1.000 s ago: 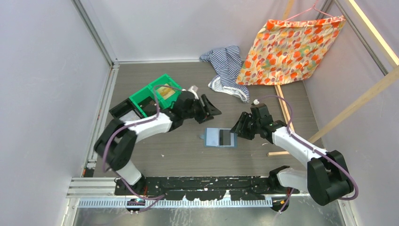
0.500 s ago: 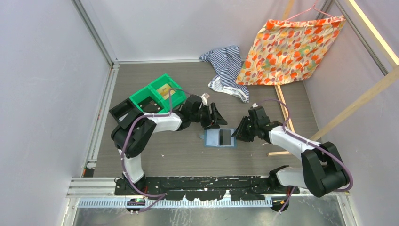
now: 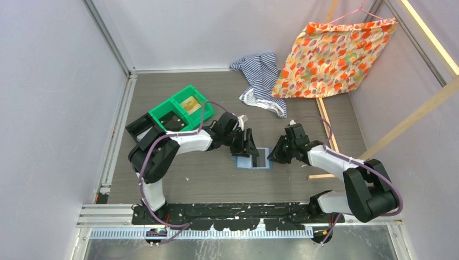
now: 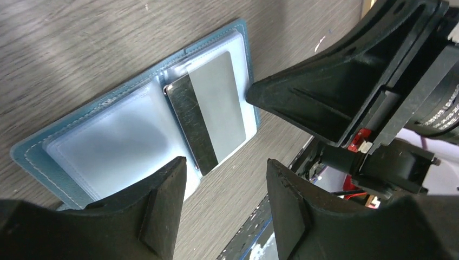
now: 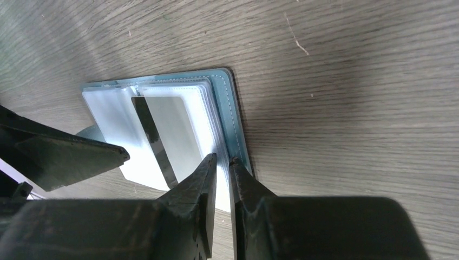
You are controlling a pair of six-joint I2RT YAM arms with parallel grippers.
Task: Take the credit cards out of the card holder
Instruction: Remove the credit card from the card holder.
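The card holder lies opened flat on the desk, right between my two sets of jaws. My left jaws are spread wide and hold nothing. They hang over the holder's empty clear sleeve, and the loaded panel lies just past their tips. My right jaws are closed down to a thin slit, their tips at the holder's stitched outer border. I cannot tell whether they have nipped a sleeve edge or are only touching it.

One credit card shows. It is pale grey with a dark stripe along one long side, and it sits in the top sleeve on the side nearer my right jaws.

I judge the card light, stiff and slick, so it should slide rather than bend. The holder looks soft and light enough to lift or drag along if nothing pins it. The glossy sleeves will likely flop and offer poor grip. I would press the empty panel down with one set of jaws and take the card by whichever edge lies at the sleeve mouth, though I cannot make out which edge that is.

The two sets of jaws are close to each other, so that is the tight spot. Bare desk lies on the near side of both. A green bin sits well behind my left jaws.
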